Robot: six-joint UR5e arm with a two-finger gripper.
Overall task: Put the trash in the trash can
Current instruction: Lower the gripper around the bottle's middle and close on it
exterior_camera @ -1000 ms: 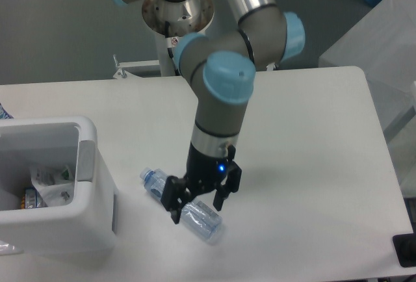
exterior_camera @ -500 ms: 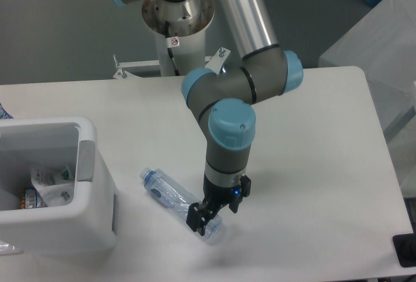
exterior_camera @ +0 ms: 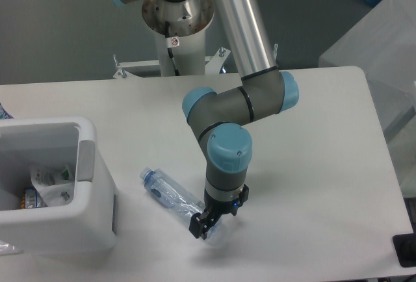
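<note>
One bottle (exterior_camera: 170,194) lies flat on the white table (exterior_camera: 312,165), with the gripper still above its lower end.
The gripper is lowered over the bottle's base end, with its open fingers still above that end. The capped end is pointed up-left toward the white trash can (exterior_camera: 65,230), which stands just beside it. A crumpled wrapper with a green strip (exterior_camera: 53,181) is seen inside the trash can.

No text can be read.
</note>
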